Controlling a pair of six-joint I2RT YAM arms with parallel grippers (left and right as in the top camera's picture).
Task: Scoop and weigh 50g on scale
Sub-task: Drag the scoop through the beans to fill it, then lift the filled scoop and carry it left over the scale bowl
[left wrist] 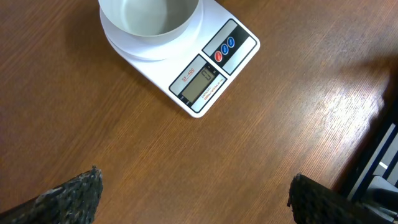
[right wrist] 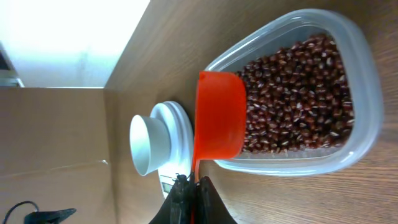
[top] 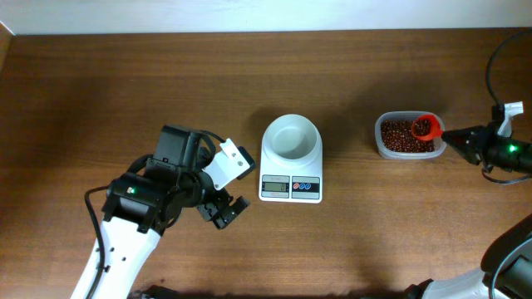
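Orange, counting one scoop, its handle being pinched tight by the right gripper, hovering over one clear container near the table's right edge. Holding one heap of small red-brown beans. Sitting mid-table, one white scale, bowl empty. Spreading wide, gripping nothing, the left gripper.

The left gripper is held pointing downward, jaws spread wide; the right gripper is seen pinched tight on the orange plastic scoop, by its handle.
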